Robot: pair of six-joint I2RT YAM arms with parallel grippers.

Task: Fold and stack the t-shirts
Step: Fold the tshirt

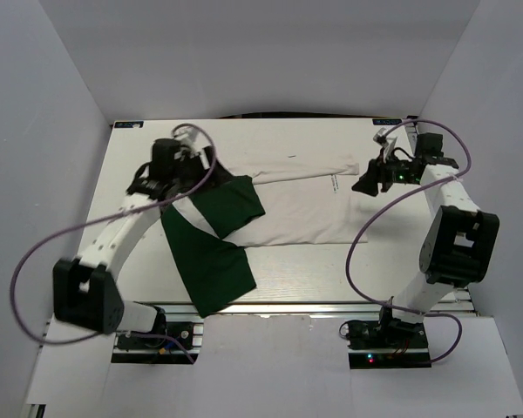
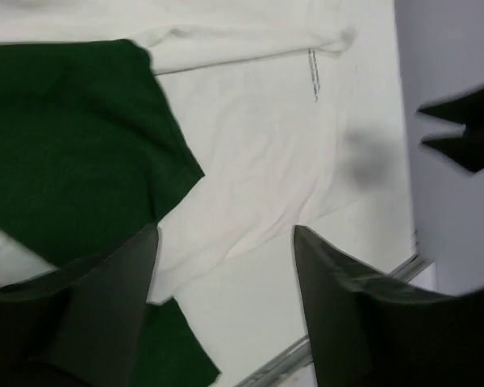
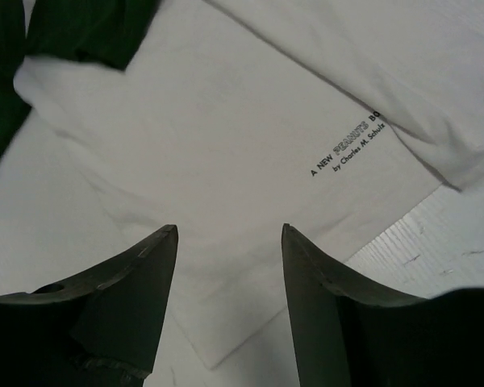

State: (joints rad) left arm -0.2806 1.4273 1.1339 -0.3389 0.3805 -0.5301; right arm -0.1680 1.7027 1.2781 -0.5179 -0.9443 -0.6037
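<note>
A white t-shirt [image 1: 301, 205] lies spread across the middle of the table, its top part folded over, with small black print near its right edge [image 3: 351, 153]. A dark green t-shirt [image 1: 211, 248] lies partly over the white shirt's left end and reaches toward the near edge. My left gripper [image 1: 211, 165] is open and empty, hovering above the left end where green meets white [image 2: 226, 234]. My right gripper [image 1: 366, 185] is open and empty, hovering above the white shirt's right edge [image 3: 230, 234].
White walls enclose the table on the left, back and right. The table's metal near edge [image 1: 314, 306] runs by the arm bases. Cables loop off both arms. The right gripper's dark fingers [image 2: 464, 133] show in the left wrist view.
</note>
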